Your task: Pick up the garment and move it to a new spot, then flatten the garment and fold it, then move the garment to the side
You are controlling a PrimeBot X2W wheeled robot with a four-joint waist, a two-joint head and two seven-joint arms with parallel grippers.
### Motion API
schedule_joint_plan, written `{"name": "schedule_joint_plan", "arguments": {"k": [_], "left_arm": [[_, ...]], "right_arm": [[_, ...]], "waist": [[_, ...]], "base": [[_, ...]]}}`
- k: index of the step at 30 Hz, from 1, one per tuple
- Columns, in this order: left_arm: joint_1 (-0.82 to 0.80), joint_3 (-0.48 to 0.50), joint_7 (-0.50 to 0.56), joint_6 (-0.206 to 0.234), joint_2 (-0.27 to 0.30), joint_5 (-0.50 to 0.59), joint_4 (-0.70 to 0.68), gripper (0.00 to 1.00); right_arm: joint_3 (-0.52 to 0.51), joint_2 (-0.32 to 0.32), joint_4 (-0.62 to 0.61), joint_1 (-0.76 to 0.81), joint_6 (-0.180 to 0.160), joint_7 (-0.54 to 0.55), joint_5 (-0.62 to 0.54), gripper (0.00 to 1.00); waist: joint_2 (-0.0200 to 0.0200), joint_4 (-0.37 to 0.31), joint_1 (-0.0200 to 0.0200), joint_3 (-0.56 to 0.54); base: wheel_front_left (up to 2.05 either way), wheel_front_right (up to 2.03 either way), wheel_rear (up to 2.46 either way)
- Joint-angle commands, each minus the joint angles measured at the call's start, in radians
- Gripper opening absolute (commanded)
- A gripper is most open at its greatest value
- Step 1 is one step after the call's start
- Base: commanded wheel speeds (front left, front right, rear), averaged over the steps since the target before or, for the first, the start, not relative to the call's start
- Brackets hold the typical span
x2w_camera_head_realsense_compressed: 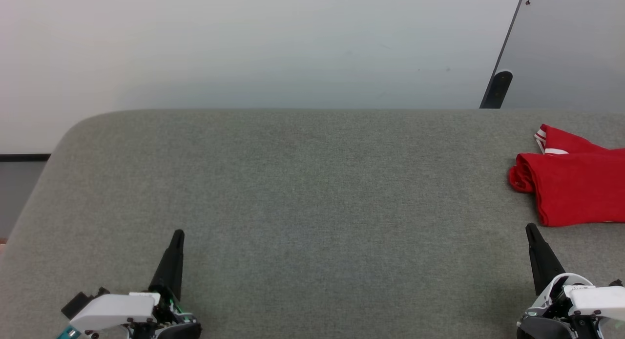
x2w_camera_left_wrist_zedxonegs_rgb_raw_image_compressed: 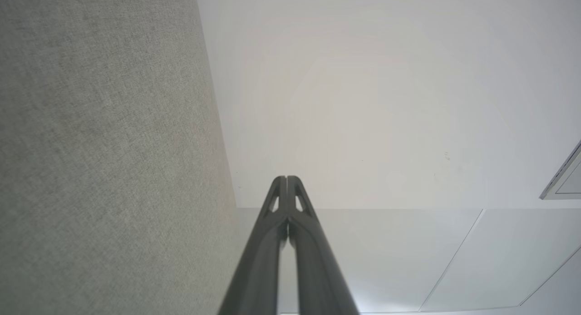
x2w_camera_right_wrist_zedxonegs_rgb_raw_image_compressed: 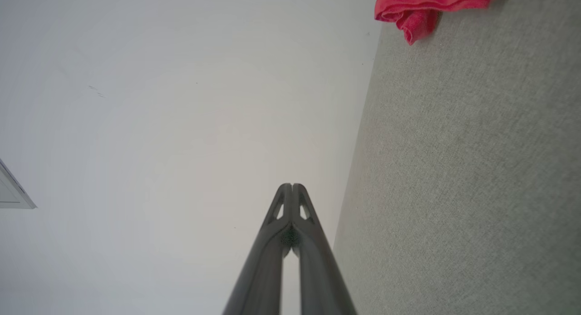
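Since the garment lies folded far right on the grey surface, just ahead of the right gripper, that arm is nearer; the left gripper sits well apart; both are pinched closed, empty.

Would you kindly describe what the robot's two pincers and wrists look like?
The left pincer and right pincer each have two long dark grey fingers tapering to a point, with small triangular cut-outs near the tips. Both sit on white wrist housings with black mounts.
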Motion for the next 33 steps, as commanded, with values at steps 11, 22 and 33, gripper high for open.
{"name": "schedule_joint_plan", "arguments": {"k": [11, 22, 33], "left_arm": [[-0.01, 0.002, 0.003, -0.005, -0.001, -0.003, 0.001, 0.0], [-0.01, 0.002, 0.003, -0.005, -0.001, -0.003, 0.001, 0.0], [-0.01, 0.002, 0.003, -0.005, -0.001, -0.003, 0.0, 0.0]], "right_arm": [[-0.001, 0.003, -0.002, -0.003, -0.001, 0.001, 0.004, 0.0], [-0.001, 0.003, -0.002, -0.003, -0.001, 0.001, 0.004, 0.0], [0.0, 0.003, -0.002, -0.003, -0.001, 0.001, 0.004, 0.0]], "waist": [[0.0, 0.0, 0.0, 0.0], [0.0, 0.0, 0.0, 0.0], [0.0, 0.0, 0.0, 0.0]], "base": [[0.0, 0.0, 0.0], [0.0, 0.0, 0.0], [0.0, 0.0, 0.0]]}}
